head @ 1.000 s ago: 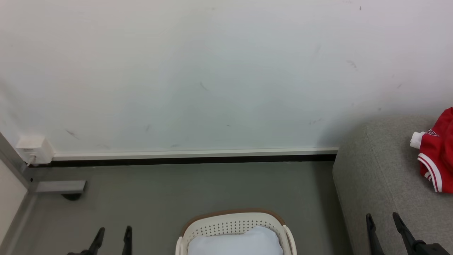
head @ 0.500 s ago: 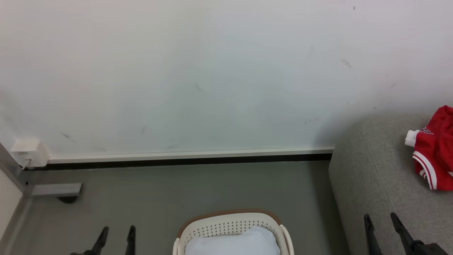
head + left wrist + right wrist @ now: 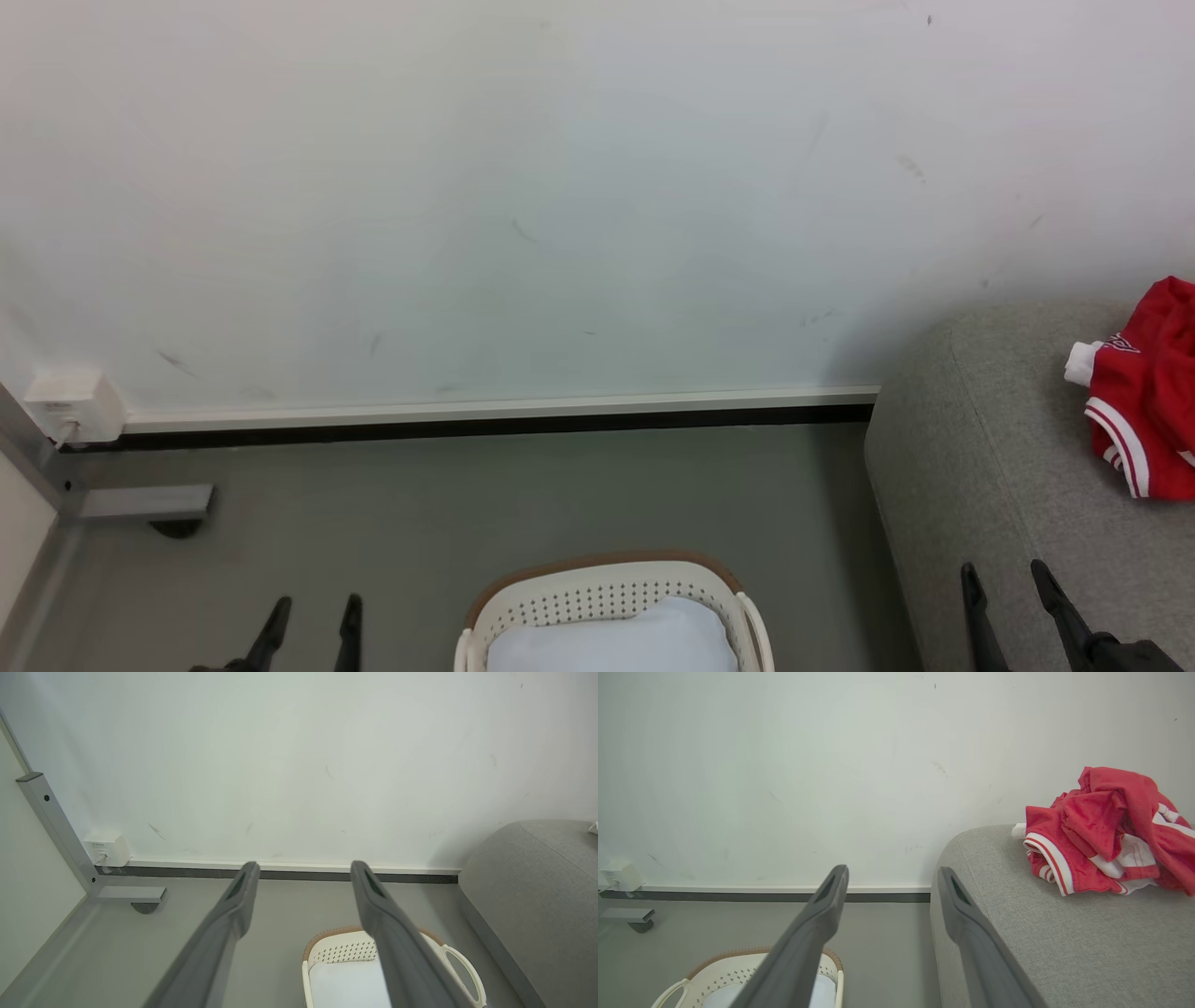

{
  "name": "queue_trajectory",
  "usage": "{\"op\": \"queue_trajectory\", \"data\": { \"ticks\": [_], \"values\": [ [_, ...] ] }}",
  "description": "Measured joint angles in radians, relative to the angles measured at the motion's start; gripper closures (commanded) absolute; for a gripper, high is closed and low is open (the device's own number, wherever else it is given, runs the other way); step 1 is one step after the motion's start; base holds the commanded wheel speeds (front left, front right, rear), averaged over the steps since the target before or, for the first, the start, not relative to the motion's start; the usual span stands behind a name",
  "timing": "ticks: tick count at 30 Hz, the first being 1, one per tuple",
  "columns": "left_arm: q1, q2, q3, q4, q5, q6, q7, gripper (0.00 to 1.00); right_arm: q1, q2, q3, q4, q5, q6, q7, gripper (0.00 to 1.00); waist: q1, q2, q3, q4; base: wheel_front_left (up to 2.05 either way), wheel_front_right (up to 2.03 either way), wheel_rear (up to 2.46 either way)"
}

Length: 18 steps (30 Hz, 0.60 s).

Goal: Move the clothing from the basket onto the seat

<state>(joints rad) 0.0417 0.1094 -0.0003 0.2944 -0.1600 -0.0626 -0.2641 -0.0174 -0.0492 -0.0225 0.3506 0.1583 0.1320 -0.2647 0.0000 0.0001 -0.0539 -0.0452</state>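
We see the red clothing (image 3: 1097,812) in a crumpled heap on top of the grey seat (image 3: 1064,942). It is at the right side of the right wrist view and at the right edge of the head view. The basket (image 3: 607,590) sits on the grey floor (image 3: 467,495) at the bottom middle of the head view, and a pale pad (image 3: 607,644) lies inside it. A strip of floor lies between the basket and the round end of the seat. Our left gripper (image 3: 317,602) is at the lower left of the head view, over the floor and left of the basket. Its two fingers are spread apart and hold nothing. Our right gripper (image 3: 1001,567) is at the lower right, over the seat. Its fingers are spread apart too, and they hold nothing. The clothing is higher in the frame, well apart from them. Behind it all stands a big white wall (image 3: 560,187) with small dark marks. A little white box (image 3: 73,406) sits low on the wall at the left, and a grey metal bar (image 3: 140,502) lies on the floor just below it.
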Motion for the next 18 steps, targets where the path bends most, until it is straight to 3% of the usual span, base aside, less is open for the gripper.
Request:
{"op": "queue_trajectory", "data": {
  "ticks": [18],
  "values": [
    [-0.008, -0.018, 0.028, 0.012, 0.027, -0.030, 0.000, 0.00, -0.001, 0.000, 0.009, 0.003, 0.001, 0.000, 0.000, 0.00, 0.0000, -0.0001, -0.002, -0.019, 0.00, 0.00, 0.00]
  ]
}}
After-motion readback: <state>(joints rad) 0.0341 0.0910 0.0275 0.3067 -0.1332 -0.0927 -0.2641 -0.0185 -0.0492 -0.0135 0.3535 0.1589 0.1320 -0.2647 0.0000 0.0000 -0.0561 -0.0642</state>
